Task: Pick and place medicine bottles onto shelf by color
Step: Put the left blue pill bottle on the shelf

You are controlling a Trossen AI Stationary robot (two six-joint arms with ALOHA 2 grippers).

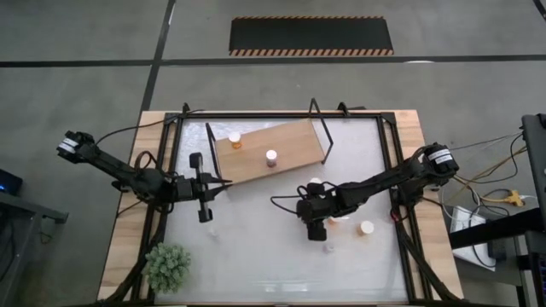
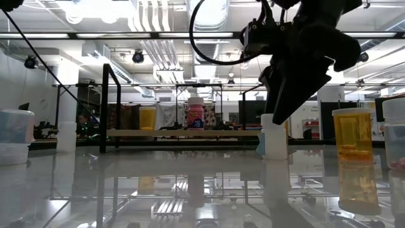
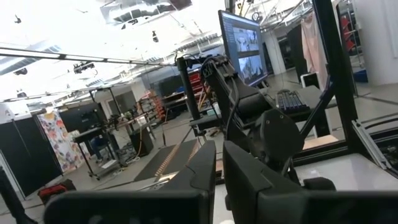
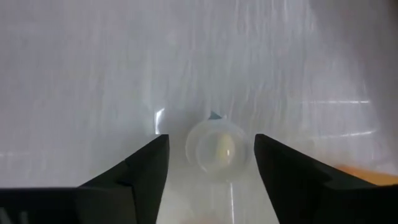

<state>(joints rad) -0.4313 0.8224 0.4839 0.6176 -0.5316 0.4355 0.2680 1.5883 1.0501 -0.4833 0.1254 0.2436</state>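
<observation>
The shelf (image 1: 269, 152) lies slanted on the far half of the table, with an orange bottle (image 1: 235, 141) and a purplish bottle (image 1: 271, 157) standing on it. More bottles stand on the glass: a clear one (image 4: 216, 149), an orange one (image 1: 367, 228), another (image 1: 316, 182). My right gripper (image 4: 211, 140) is open and points down over the clear bottle (image 2: 274, 136), one finger on either side, touching nothing. My left gripper (image 1: 205, 205) waits shut near the shelf's left end, holding nothing.
A green plant (image 1: 167, 266) sits at the near left corner. Black frame rails (image 1: 401, 196) run along the table's sides. In the low view a large pale container (image 2: 14, 136) stands at the left and an orange bottle (image 2: 352, 133) at the right.
</observation>
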